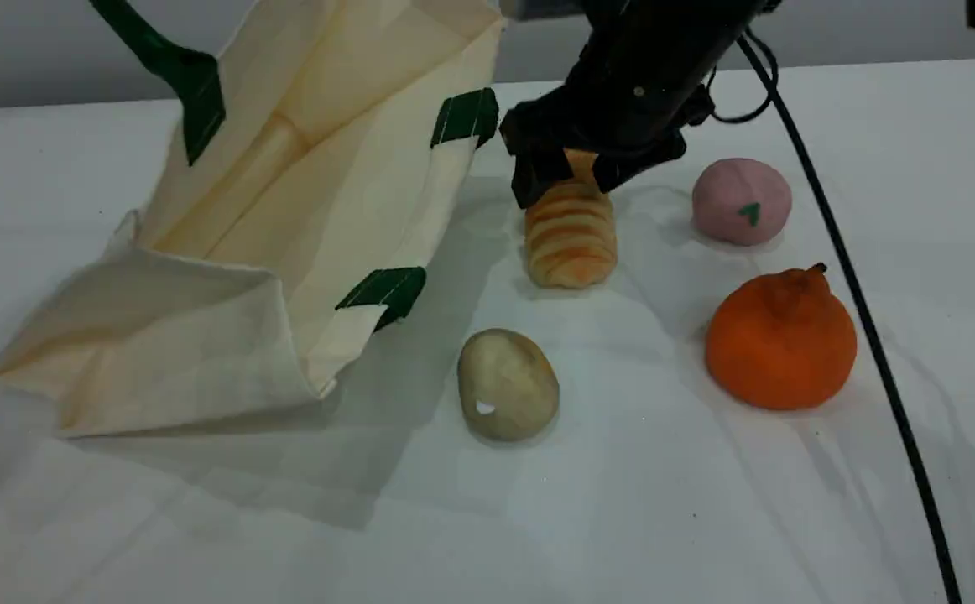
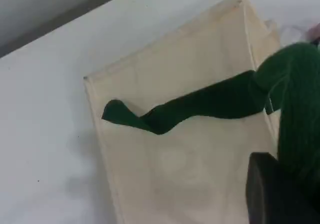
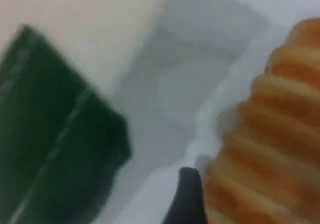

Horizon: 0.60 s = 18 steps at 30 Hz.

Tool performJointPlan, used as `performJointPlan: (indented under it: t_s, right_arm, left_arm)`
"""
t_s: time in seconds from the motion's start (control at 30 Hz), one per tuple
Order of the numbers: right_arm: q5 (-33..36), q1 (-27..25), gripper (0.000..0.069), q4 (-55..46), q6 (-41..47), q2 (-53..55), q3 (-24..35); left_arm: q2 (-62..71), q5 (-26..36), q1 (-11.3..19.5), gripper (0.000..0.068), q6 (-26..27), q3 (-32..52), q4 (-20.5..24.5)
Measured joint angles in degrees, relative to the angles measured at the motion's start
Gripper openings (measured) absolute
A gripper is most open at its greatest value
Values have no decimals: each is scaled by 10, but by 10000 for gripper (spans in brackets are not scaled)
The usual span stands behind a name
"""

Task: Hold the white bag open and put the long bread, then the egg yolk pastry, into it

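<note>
The large cream-white cloth bag [image 1: 286,252] lies at left, mouth open, its dark green strap handle [image 2: 210,103] clamped in the left gripper [image 2: 280,194]. Right of it, the right gripper [image 1: 567,176] straddles the ridged golden long bread's [image 1: 571,239] far end, jaws spread. The beige egg-shaped pastry [image 1: 508,384] sits nearer.

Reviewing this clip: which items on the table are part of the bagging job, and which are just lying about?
Part of the job:
- white bag, mouth held up by its green handle
- long bread, right gripper open around its far end
- egg yolk pastry, still on the table

Just lying about:
- pink ball
- orange tangerine-shaped item
</note>
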Motion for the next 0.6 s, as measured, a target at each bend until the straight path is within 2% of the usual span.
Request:
performJointPlan:
  t_s: [0.43, 0.6]
  right_arm:
    - [-26, 0, 556, -13, 0, 38, -13]
    - [-27, 0, 479, -29, -1, 48, -13]
  left_arm:
    - [0, 0, 0, 73, 0, 0, 0]
    - [0, 0, 0, 73, 0, 0, 0]
